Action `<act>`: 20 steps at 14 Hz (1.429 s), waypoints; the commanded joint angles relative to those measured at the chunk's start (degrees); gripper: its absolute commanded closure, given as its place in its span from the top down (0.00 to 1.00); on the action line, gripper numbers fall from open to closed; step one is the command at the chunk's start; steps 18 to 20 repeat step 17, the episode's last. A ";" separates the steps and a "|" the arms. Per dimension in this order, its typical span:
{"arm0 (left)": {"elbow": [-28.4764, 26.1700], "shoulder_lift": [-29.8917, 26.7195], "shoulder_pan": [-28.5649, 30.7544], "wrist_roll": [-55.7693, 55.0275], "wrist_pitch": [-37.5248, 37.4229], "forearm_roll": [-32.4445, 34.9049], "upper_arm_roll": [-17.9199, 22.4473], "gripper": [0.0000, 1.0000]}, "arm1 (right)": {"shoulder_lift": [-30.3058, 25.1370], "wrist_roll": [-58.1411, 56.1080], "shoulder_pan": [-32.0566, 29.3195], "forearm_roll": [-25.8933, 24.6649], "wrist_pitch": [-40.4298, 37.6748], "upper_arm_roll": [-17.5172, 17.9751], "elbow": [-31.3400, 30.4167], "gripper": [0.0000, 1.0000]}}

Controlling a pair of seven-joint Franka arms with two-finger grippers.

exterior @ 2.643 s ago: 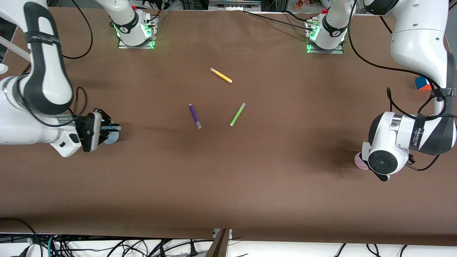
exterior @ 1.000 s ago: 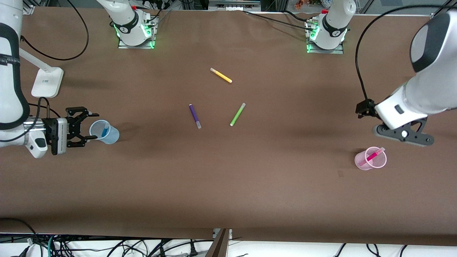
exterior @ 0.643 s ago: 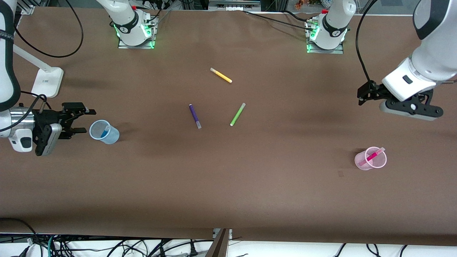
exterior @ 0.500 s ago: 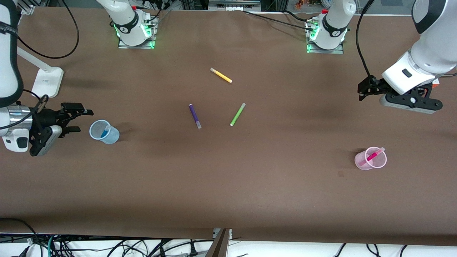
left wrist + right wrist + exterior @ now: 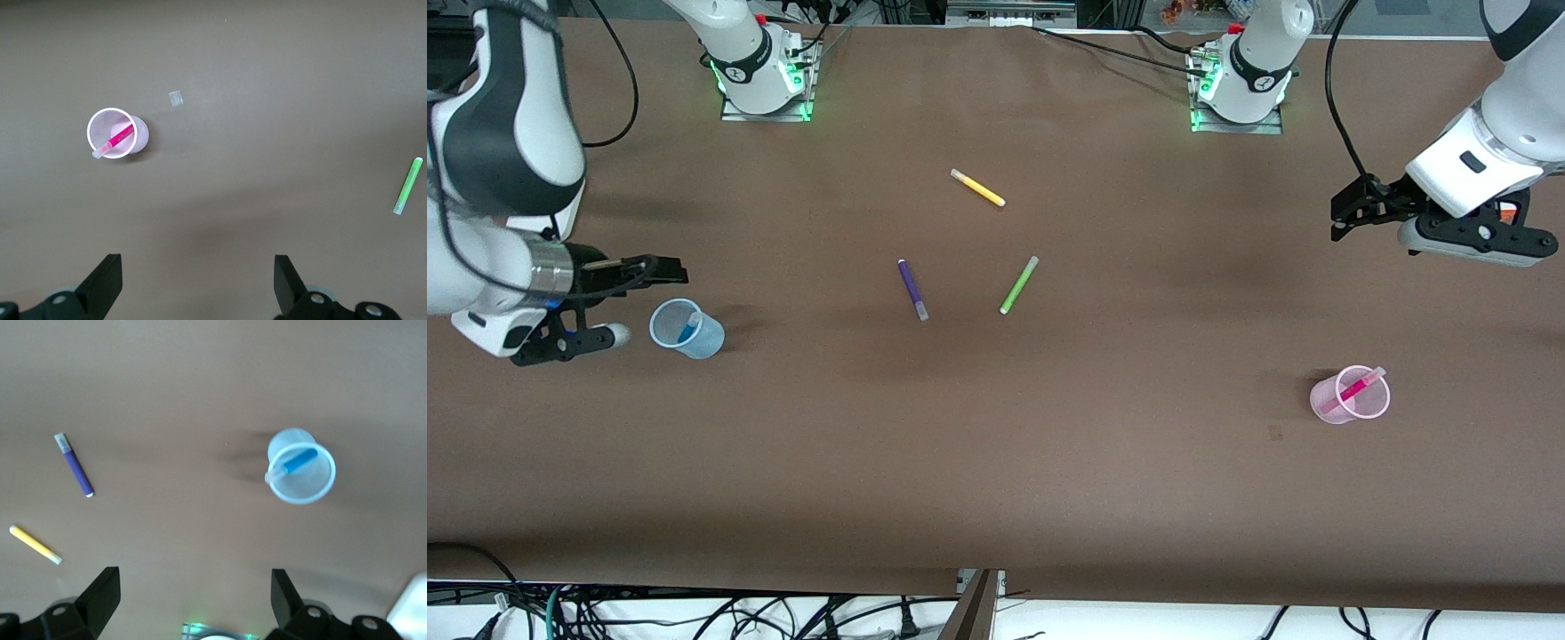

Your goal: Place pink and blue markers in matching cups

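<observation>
The pale blue cup (image 5: 687,328) stands upright near the right arm's end of the table, with the blue marker (image 5: 688,330) leaning inside it. The pale pink cup (image 5: 1352,394) stands near the left arm's end and holds the pink marker (image 5: 1354,388). My right gripper (image 5: 660,266) is open and empty, up in the air beside the blue cup. My left gripper (image 5: 1347,213) is open and empty, high over bare table apart from the pink cup. The left wrist view shows the pink cup (image 5: 117,133) and pink marker (image 5: 115,141). The right wrist view shows the blue cup (image 5: 301,467) and blue marker (image 5: 293,464).
A yellow marker (image 5: 977,188), a dark purple marker (image 5: 912,289) and a lime green marker (image 5: 1018,284) lie loose at mid-table. A small scrap (image 5: 1274,433) lies beside the pink cup. A coloured cube (image 5: 1507,212) is partly hidden by the left arm.
Both grippers were down at the cups; they let the markers go and rose, and the left one drew back. Both markers now rest in their cups.
</observation>
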 commanded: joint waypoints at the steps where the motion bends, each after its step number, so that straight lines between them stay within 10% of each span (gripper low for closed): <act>1: 0.29 -2.26 0.21 1.26 -2.06 -1.71 0.03 1.00 | -8.84 3.72 0.09 -1.84 0.49 0.21 -8.12 1.00; 8: -0.32 -1.82 1.97 1.87 -1.54 -4.96 0.03 1.00 | -19.50 3.72 -3.08 -3.95 0.06 -0.40 -10.69 1.00; 20: -0.41 -1.73 1.97 1.96 -1.89 -1.81 -0.50 1.00 | -17.66 3.63 -3.78 -4.04 -2.84 -0.84 -7.53 1.00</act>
